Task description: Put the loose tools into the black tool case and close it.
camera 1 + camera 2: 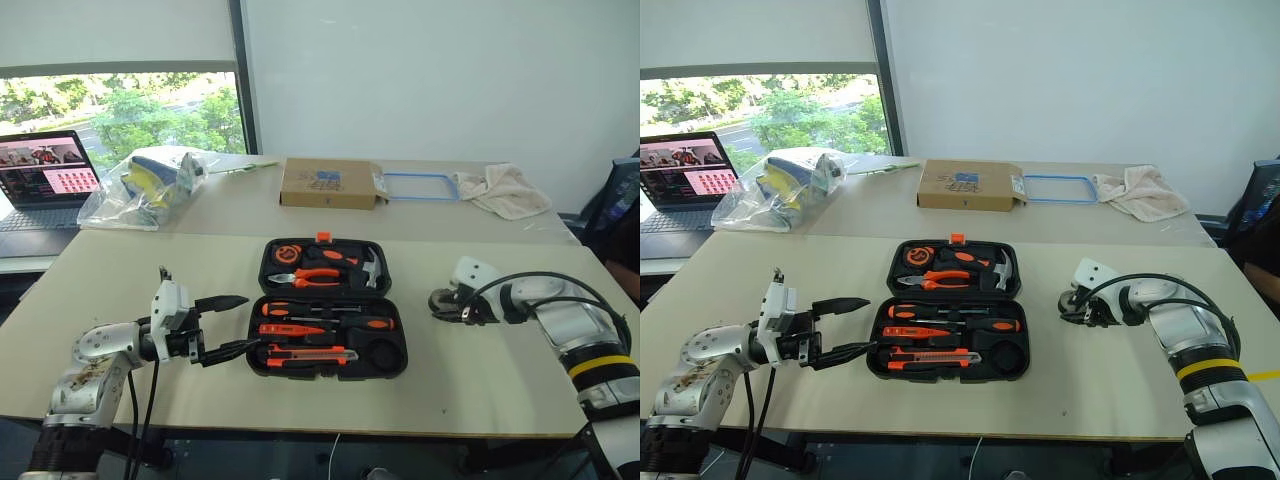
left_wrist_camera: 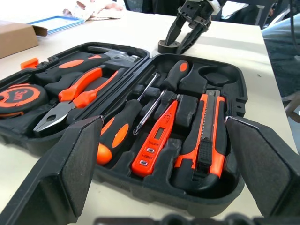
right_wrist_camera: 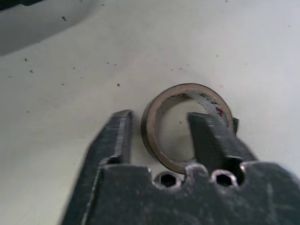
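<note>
A big pale table [image 1: 120,300] holds the open black tool case [image 1: 327,308] in its middle. A small dark tape roll [image 1: 441,299] lies flat on the table, to the right of the case. Behind stands a second table [image 1: 250,205]. On it lie a clear plastic bag [image 1: 145,188], a flat brown cardboard box [image 1: 330,183], a blue frame [image 1: 418,186] and a crumpled cloth [image 1: 503,189].
</note>
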Available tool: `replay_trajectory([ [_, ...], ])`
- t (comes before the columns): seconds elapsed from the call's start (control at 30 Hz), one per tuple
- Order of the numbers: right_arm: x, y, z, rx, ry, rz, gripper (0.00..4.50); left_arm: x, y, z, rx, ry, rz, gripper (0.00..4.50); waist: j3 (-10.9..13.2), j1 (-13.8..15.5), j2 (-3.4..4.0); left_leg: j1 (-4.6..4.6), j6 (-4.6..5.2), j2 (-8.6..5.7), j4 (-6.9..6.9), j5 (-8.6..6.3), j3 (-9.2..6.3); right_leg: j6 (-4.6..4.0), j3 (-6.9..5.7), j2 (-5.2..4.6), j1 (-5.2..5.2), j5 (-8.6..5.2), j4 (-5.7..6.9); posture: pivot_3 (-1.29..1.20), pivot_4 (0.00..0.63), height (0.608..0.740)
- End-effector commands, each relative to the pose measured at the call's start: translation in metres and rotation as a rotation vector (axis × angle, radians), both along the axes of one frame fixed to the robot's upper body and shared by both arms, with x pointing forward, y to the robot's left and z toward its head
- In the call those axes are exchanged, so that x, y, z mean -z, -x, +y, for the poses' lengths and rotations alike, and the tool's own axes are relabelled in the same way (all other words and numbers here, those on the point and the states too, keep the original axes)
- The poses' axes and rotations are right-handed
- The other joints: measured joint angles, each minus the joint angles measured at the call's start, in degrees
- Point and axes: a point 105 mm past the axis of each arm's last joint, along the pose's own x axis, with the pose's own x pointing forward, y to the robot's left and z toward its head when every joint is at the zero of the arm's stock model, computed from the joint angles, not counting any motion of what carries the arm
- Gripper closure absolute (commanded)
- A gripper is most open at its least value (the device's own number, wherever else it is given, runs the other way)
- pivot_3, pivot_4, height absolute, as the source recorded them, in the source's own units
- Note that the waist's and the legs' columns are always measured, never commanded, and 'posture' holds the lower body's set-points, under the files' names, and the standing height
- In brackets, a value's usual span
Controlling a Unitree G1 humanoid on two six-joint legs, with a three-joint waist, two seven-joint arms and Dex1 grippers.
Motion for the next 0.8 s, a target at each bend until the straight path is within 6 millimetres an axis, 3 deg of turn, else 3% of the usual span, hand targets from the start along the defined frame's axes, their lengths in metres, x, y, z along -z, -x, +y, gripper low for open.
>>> replay_trajectory([
  [0.03,-0.006,0.001,-0.003,-0.018,0.001,-0.001,4.0,-0.014,0.002,-0.005,0.037,-0.017,-0.044,0.0,0.0,-0.02,0.0,0.0,-0.01,0.0,0.02,0.0,0.0,0.0,0.01,-0.01,0.0,0.0,0.02,0.0,0.15,0.74],
  [0.1,-0.015,0.008,0.004,-0.086,-0.041,-0.001,4.41,-0.015,0.003,-0.008,0.051,-0.026,-0.047,0.0,0.0,-0.02,0.0,-0.01,-0.01,0.0,0.08,0.01,0.0,0.01,0.02,0.0,0.0,0.01,0.04,0.0,0.15,0.74],
  [0.17,-0.033,0.017,0.021,-0.209,-0.11,-0.034,4.41,-0.017,0.005,-0.01,0.057,-0.032,-0.046,0.0,0.0,-0.03,0.0,-0.04,-0.01,0.0,0.16,0.01,0.0,0.01,0.04,0.0,0.0,0.01,0.05,0.0,0.15,0.74],
  [0.3,-0.061,0.055,0.068,-0.468,-0.274,0.035,4.41,-0.017,0.007,-0.011,0.064,-0.047,-0.038,0.0,0.0,-0.34,0.01,-0.06,-0.01,0.06,0.16,0.01,-0.01,0.01,0.05,0.05,-0.04,0.01,0.12,0.0,0.15,0.74],
  [0.47,-0.058,0.086,0.121,-0.568,-0.33,0.145,4.41,-0.015,0.008,-0.012,0.066,-0.056,-0.032,0.0,0.0,-0.24,0.01,-0.05,-0.01,0.12,0.2,0.0,-0.05,-0.01,0.03,0.07,-0.07,0.02,0.14,0.0,0.15,0.74],
  [0.57,-0.039,0.092,0.132,-0.547,-0.299,0.19,4.41,-0.013,0.01,-0.013,0.07,-0.063,-0.03,0.0,0.0,0.01,0.01,-0.07,-0.01,0.08,0.25,0.0,-0.06,-0.01,0.03,0.0,-0.07,0.02,0.14,0.0,0.15,0.74],
  [0.67,-0.018,0.09,0.123,-0.501,-0.189,0.221,4.41,-0.012,0.012,-0.011,0.071,-0.07,-0.028,0.0,0.0,0.51,0.01,-0.11,0.0,-0.08,0.28,0.0,-0.07,0.01,-0.1,-0.21,-0.09,0.03,0.13,0.0,0.15,0.74],
  [0.8,-0.013,0.087,0.115,-0.471,-0.13,0.23,4.41,-0.01,0.014,-0.004,0.054,-0.08,-0.021,0.0,0.0,0.58,0.0,-0.19,0.02,-0.22,0.36,-0.01,-0.07,0.08,-0.22,-0.32,-0.11,0.07,0.1,0.0,0.15,0.74],
])
